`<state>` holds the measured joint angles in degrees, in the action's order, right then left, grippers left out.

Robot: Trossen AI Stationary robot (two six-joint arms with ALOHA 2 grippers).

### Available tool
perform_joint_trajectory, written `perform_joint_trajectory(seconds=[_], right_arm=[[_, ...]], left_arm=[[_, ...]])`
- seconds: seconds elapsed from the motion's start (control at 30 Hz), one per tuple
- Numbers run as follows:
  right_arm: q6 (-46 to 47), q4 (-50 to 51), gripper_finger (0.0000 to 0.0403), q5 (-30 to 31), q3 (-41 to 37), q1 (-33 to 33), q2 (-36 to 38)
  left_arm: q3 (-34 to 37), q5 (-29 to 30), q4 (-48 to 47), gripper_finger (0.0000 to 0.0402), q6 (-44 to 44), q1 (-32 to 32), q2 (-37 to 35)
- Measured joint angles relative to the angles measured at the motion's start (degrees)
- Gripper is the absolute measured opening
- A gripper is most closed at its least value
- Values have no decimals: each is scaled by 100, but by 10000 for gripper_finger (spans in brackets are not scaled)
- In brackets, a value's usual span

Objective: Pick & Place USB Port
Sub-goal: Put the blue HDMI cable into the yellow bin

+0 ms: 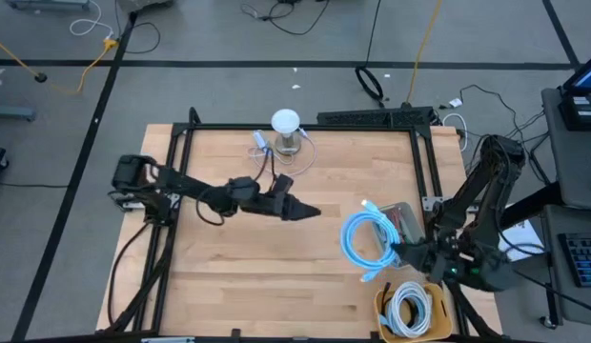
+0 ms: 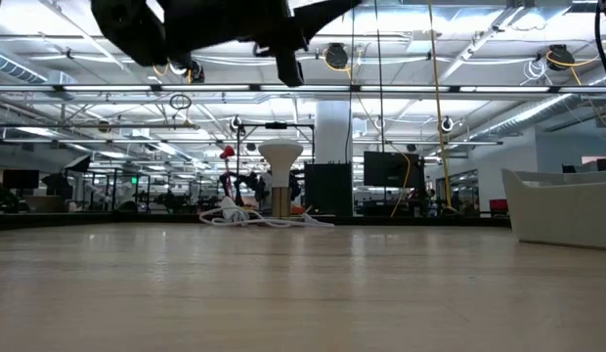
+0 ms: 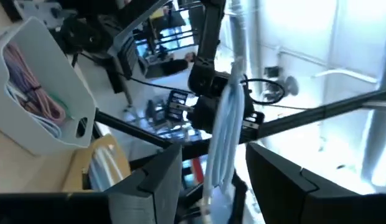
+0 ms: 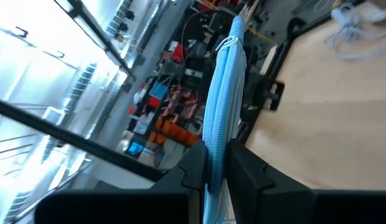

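**Blue cable lifted beside the bins**

The right gripper's [image 1: 396, 253] jaws are clamped on one coiled blue cable [image 1: 370, 243], holding it up, probably for carrying, beside the grey bin [image 1: 406, 219]. The left gripper [image 1: 307, 211], jaws parted and empty, reaches toward that bin. Two bins: grey, and a yellow bin [image 1: 412, 311] of white cable. One white hub [image 1: 287, 131] sits far off.

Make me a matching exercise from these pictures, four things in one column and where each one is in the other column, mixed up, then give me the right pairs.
Things
1. blue cable
2. white cable
3. white stand
4. left gripper

Places
A. coiled inside the yellow bin at the table's near right corner
B. at the far edge of the table, with loose cables beside it
C. over the middle of the table, holding nothing
D. pinched in the right gripper

Pairs: 1-D, 2-A, 3-B, 4-C
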<state>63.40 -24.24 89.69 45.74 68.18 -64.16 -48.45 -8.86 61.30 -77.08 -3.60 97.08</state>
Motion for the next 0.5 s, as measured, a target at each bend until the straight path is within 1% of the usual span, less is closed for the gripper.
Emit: perform_joint_trajectory(seconds=[0.1, 0.2, 0.23, 0.33, 0.43, 0.5], right_arm=[[-443, -240, 30, -242, 0, -348, 9], [-423, -214, 30, -824, 0, -768, 7], [-415, -216, 30, -1041, 1, -891, 4], [-412, -229, 30, -1508, 2, -1217, 0], [-409, -237, 30, -1850, 7, -1466, 7], [-421, -190, 30, -2040, 3, -1600, -13]], left_arm=[[-195, -205, 329, 182, -111, -35, 247], [-644, -441, 150, 182, 127, -117, 381], [-811, -516, -9, 182, 207, -147, 418], [-1361, -726, -881, 182, 635, -193, 430], [-1828, -843, -1676, 182, 1042, -217, 434], [-2012, -868, -2071, 182, 1230, -217, 424]])
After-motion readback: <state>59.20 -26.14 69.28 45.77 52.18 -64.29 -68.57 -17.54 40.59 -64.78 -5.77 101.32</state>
